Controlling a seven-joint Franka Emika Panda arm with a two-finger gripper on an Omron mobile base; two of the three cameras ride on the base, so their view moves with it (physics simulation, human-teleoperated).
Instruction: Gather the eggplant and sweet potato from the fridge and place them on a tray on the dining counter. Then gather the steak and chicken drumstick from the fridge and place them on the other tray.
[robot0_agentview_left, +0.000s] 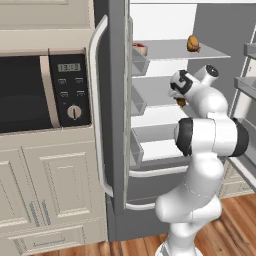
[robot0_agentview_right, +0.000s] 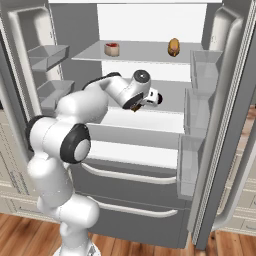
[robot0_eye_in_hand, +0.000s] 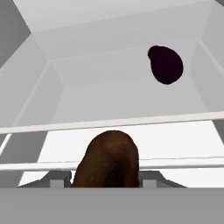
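In the left base view the arm is reaching into the open fridge (robot0_agentview_left: 117, 100), its wrist hanging over the middle shelf. A brown bit of the sweet potato (robot0_agentview_left: 181, 102) is peeking out just under the hand. On the top shelf the steak (robot0_agentview_left: 140, 49) is sitting at the left and the chicken drumstick (robot0_agentview_left: 193, 44) at the right, well apart.

In the right base view the gripper (robot0_agentview_right: 136, 107) is pointing into the middle shelf with a brown lump at its tip. The door bins on both sides are looking bare.

In the hand view the sweet potato (robot0_eye_in_hand: 107, 160) is sitting right at the near edge, between the finger bases, and the jaws are appearing clamped on it. The eggplant (robot0_eye_in_hand: 166, 64) is lying farther back on the same shelf, to the right. The sweet potato is likely firm, fairly light and rounded, so it could roll or slip; gripping across its thick middle looks safest.
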